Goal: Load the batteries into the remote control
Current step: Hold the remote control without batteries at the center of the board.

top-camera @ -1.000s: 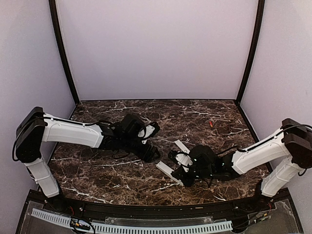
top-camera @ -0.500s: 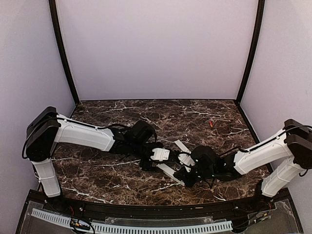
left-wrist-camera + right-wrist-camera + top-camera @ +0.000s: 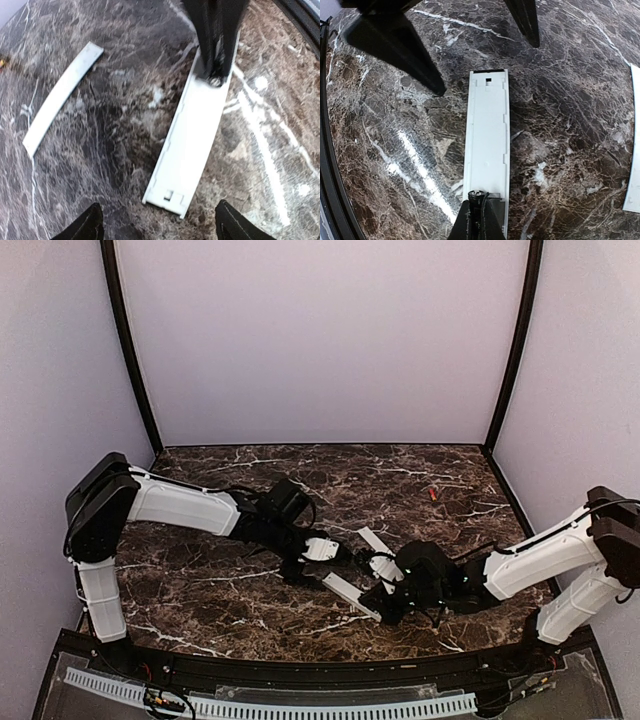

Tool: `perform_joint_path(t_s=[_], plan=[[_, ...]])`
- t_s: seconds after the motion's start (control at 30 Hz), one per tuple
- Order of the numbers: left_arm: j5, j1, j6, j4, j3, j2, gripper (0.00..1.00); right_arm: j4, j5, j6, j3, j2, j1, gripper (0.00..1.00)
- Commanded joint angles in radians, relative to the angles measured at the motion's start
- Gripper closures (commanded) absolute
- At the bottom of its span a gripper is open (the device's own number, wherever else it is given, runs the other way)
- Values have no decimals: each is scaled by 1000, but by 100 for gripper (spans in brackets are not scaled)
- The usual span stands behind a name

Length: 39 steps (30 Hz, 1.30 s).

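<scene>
- Remote control (image 3: pixel 487 140), a long white plastic bar, lies recess-up; the closed right pincer (image 3: pixel 479 196) seems to steady its end.
- Left pincer (image 3: pixel 160 220) hovers open; working on the remote seems next.

On your surface (image 3: pixel 200 590), the remote control (image 3: pixel 349 593) lies between the pincers, with the left pincer (image 3: pixel 162 227) straddling one end and the right pincer (image 3: pixel 480 220) on the other. The cover strip (image 3: pixel 375 543) lies just behind it. One battery (image 3: pixel 432 492) sits far back on the right.
</scene>
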Motion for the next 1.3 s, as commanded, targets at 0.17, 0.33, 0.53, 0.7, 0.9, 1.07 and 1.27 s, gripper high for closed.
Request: perform_joint_path(t_s=[0.17,0.33,0.53,0.7,0.9,1.07,1.27], plan=[[27,27,-26,9,-17,63,24,-10,-12,-38,-13,-7,13,100],[29,28,-11,1,14,99,24,-14,-14,-36,-17,-7,12,100],[85,27,-12,-35,43,113,25,-23,-15,-49,-5,-3,13,100],[115,26,15,-97,68,127,31,-23,-18,-57,-5,2,13,100],[136,21,5,-117,71,148,43,-19,-19,-67,-5,5,13,100],[152,-2,-32,-70,55,148,45,-17,-19,-68,-6,9,13,100],[159,-5,-63,-44,24,147,60,-11,-28,-75,-7,8,13,100]])
